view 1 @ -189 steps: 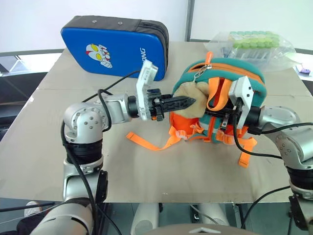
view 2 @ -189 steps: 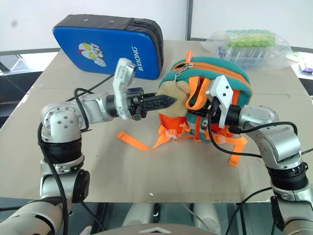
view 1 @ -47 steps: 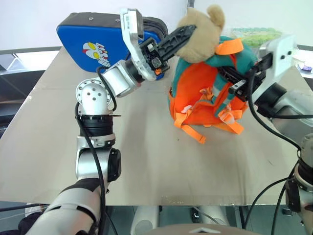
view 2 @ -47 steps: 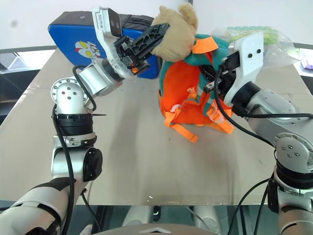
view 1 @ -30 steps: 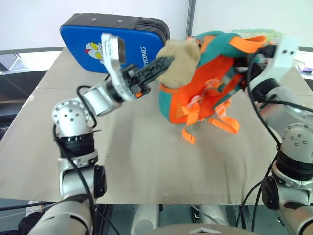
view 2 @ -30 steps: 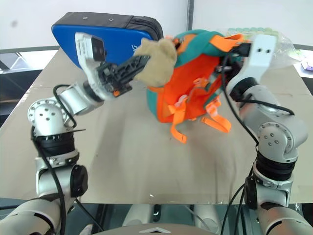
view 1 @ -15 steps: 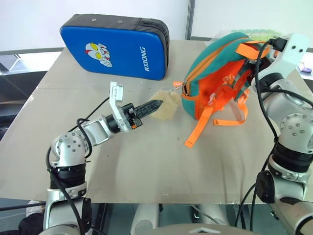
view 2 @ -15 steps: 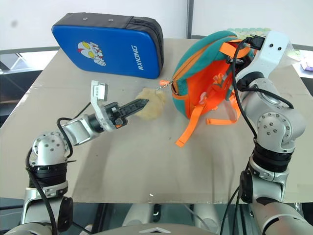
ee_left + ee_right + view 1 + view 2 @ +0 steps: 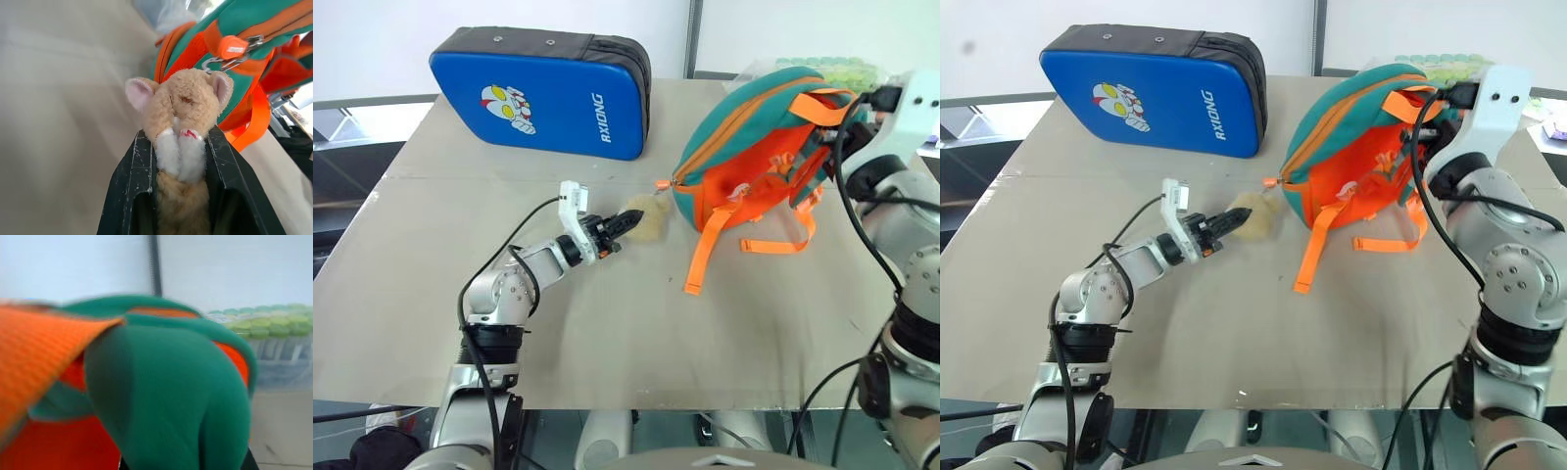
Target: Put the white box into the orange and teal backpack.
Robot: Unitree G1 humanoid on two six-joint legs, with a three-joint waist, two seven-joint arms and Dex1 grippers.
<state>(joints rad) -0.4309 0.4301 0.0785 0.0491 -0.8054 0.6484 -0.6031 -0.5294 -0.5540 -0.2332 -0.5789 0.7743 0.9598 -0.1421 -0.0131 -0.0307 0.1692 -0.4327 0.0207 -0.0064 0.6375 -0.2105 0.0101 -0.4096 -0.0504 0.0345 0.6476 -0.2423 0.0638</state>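
The orange and teal backpack (image 9: 744,147) lies tipped on the table at the right, its zipper edge facing left and its orange straps trailing toward me. A tan plush bear head (image 9: 178,105) hangs off the zipper end, and my left gripper (image 9: 628,221) is shut on it, low over the table. My right gripper (image 9: 832,110) is shut on the backpack's upper right, where teal fabric (image 9: 166,396) bulges right in front of it. The white box is out of view.
A big blue padded cartoon case (image 9: 543,93) stands at the back left. A clear bag of green-capped tubes (image 9: 842,70) lies behind the backpack. The bare tan tabletop (image 9: 607,333) stretches to the near edge.
My left gripper has sunk to just above the tabletop with the bear head still in it. The backpack has come down from a raised, upright hold to lying tipped on the table.
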